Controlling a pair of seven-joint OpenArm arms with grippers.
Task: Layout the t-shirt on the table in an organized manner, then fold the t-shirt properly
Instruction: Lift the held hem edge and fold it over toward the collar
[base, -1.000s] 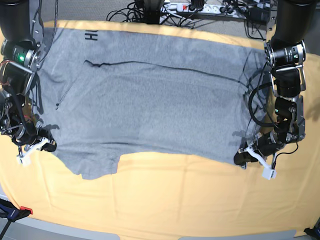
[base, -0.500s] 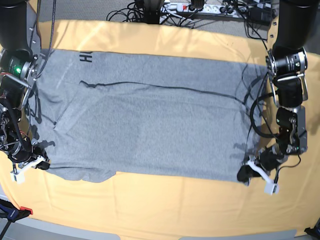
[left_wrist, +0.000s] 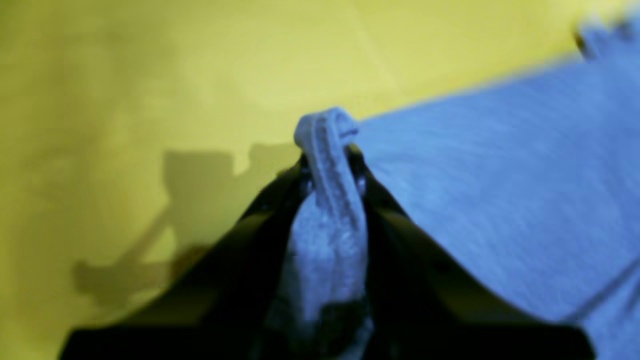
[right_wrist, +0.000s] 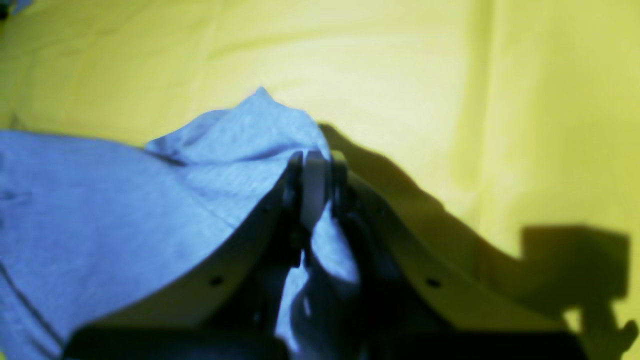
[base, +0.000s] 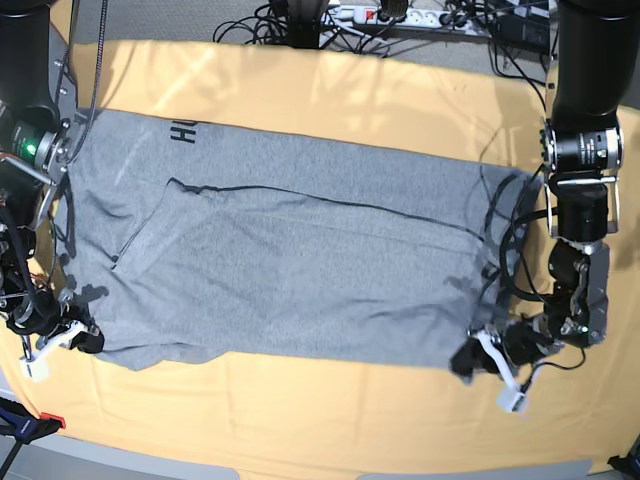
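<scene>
The grey t-shirt (base: 290, 260) lies spread wide over the yellow-orange table (base: 320, 430), black lettering at its far left corner. My left gripper (base: 470, 360) is shut on the shirt's near right corner; in the left wrist view a rolled fold of the t-shirt (left_wrist: 327, 150) sits pinched in the left gripper (left_wrist: 330, 172). My right gripper (base: 80, 340) is shut on the shirt's near left corner; in the right wrist view the t-shirt (right_wrist: 240, 135) bunches at the right gripper (right_wrist: 314, 172), high over the cloth of the table (right_wrist: 450, 75).
Cables and a power strip (base: 400, 15) lie beyond the table's far edge. A dark clamp with a red tip (base: 25, 420) sits at the near left corner. A strip of bare cloth runs along the front edge.
Both grippers have pulled the shirt's lower edge toward the front of the table. The near edge now lies straighter and the sleeve flap at the lower left has flattened out.
</scene>
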